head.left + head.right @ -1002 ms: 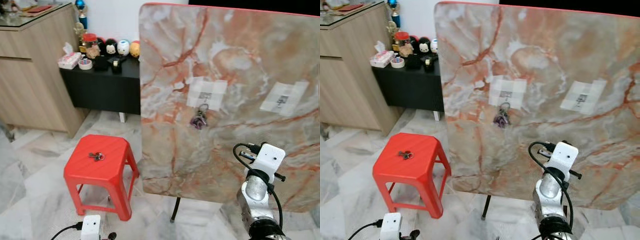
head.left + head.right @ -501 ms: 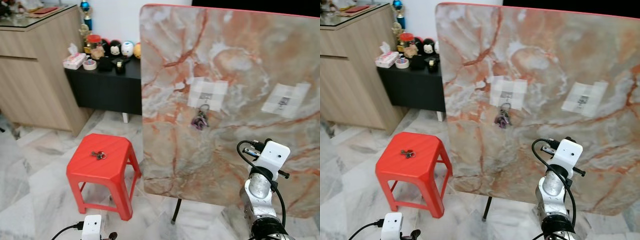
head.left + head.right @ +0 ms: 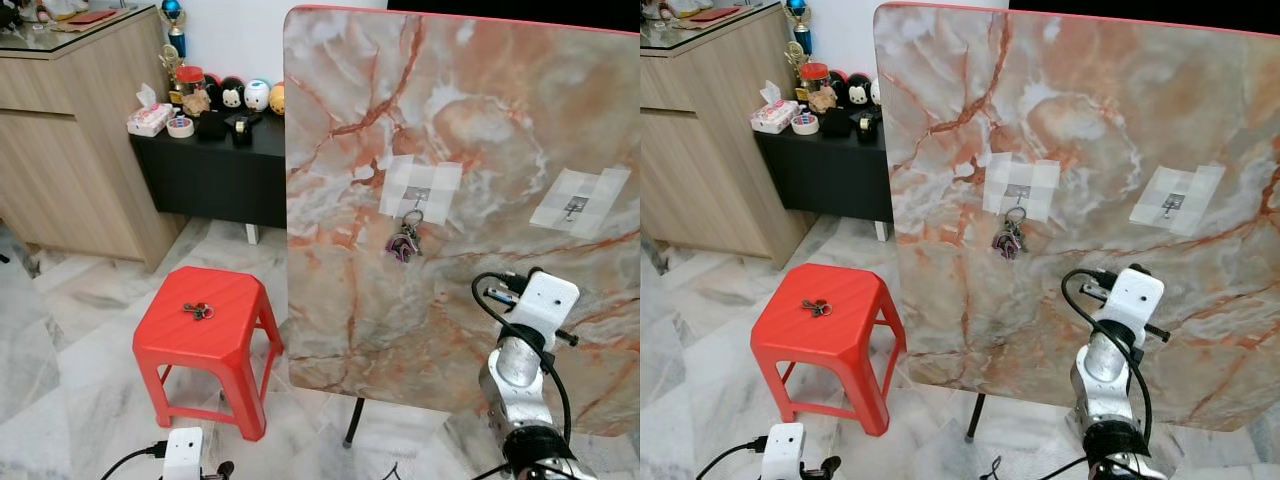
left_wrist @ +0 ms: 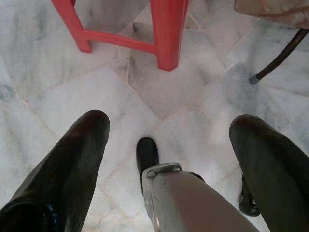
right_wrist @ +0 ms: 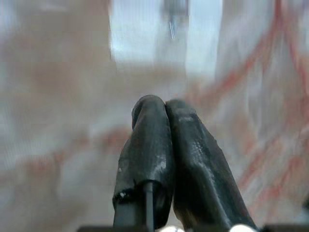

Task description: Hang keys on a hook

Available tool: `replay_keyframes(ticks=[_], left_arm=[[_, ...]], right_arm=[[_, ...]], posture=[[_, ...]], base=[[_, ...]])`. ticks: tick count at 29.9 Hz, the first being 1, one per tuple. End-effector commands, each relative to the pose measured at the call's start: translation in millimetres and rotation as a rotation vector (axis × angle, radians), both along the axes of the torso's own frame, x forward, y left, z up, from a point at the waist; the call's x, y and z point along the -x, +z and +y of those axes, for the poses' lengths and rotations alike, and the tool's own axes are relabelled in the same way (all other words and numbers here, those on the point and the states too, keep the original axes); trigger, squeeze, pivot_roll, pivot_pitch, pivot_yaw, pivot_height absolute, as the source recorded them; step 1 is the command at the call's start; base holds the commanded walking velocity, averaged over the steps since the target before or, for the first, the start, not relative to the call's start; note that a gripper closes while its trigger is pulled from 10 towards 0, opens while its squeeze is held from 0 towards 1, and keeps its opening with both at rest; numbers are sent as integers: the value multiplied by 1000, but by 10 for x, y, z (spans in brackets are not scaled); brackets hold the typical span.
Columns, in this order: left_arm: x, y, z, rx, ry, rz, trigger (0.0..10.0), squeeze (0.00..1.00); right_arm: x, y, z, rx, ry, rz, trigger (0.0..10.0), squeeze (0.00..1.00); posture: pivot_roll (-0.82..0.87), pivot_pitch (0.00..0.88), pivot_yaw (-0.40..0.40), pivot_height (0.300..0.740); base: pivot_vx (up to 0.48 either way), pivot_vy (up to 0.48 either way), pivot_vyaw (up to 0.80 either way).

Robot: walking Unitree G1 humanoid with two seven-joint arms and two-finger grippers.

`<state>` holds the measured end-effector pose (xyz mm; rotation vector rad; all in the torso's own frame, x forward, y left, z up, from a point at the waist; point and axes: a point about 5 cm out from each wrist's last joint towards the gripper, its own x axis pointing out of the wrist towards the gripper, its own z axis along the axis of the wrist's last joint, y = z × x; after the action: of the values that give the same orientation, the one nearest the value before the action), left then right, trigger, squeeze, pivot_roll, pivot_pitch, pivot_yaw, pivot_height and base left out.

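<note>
One bunch of keys (image 3: 403, 243) hanging on the left hook (image 3: 415, 195) of the upright marble board (image 3: 480, 130); another set (image 3: 197, 311) lying on the red stool (image 3: 232, 330). Right pincer (image 5: 164, 108) pressed closed, empty, facing the board. Left pincer (image 4: 169, 140) spread wide, low over the floor.

- Head views: I get even, bright indoor light, sharp focus, soft shadow under the red stool (image 3: 205, 325).
- Right wrist view: marble board (image 5: 58, 96) blurred, washed pale; black fingers (image 5: 154, 159) sharper.
- Left wrist view: floor (image 4: 193, 87) clear, fingers dark.
</note>
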<state>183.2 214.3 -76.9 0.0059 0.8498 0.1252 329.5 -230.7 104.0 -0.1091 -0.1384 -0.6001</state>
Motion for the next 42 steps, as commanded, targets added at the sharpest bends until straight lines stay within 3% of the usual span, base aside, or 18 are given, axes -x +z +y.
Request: replay_keyframes(ticks=[1, 5, 7, 8, 11, 15, 19, 20, 22, 26, 34, 42], left_arm=[[-3, 3, -1, -4, -4, -4, 10000, 0], [-6, 5, 0, -9, -8, -5, 10000, 0], [-8, 7, 3, -9, -5, -9, 10000, 0], [-5, 7, 5, -7, 3, -11, 10000, 0], [-3, 5, 3, -6, 6, -11, 10000, 0], [1, 4, 3, -7, 5, -11, 10000, 0], [2, 2, -2, -6, 0, -8, 10000, 0], [-1, 2, -6, -5, -1, -8, 10000, 0], [-3, 3, -8, -4, -1, -8, 10000, 0], [-17, 8, -15, 0, 2, -13, 10000, 0], [2, 3, 2, -17, -14, -5, 10000, 0], [1, 6, 9, -25, -21, -8, 10000, 0]], right_arm=[[-42, 66, -52, 12, -20, -1, 10000, 0], [-81, 114, -64, -20, -16, -18, 10000, 0], [-82, 72, -27, -93, 28, -25, 10000, 0], [-46, -55, 29, -141, 72, 16, 10000, 0], [-3, -162, 69, -178, 100, 47, 10000, 0], [277, -582, 173, -183, 168, 178, 10000, 0], [443, -882, 256, -271, 230, 303, 10000, 0], [547, -1054, 319, -316, 267, 392, 10000, 0], [608, -1139, 351, -340, 287, 435, 10000, 0], [931, -1475, 367, -387, 296, 641, 10000, 0], [1002, -1529, 321, -473, 231, 639, 10000, 0], [907, -1460, 286, -501, 225, 592, 10000, 0]], posture=[[-32, 0, -59, 740], [-28, 0, -63, 740], [-27, 0, -65, 740], [-29, 0, -67, 740], [-27, 0, -68, 740], [-33, 0, -65, 740], [-40, 0, -62, 740], [-37, 0, -64, 740], [-37, 0, -64, 740], [-24, 0, -69, 740], [-29, 0, -62, 740], [-29, 0, -60, 740]], base=[[0, 0, 0], [0, 0, 0], [0, 0, 0], [0, 0, 0], [0, 0, 0], [0, 0, 0], [0, 0, 0], [0, 0, 0], [0, 0, 0], [0, 0, 0], [0, 0, 0], [0, -188, -286]])
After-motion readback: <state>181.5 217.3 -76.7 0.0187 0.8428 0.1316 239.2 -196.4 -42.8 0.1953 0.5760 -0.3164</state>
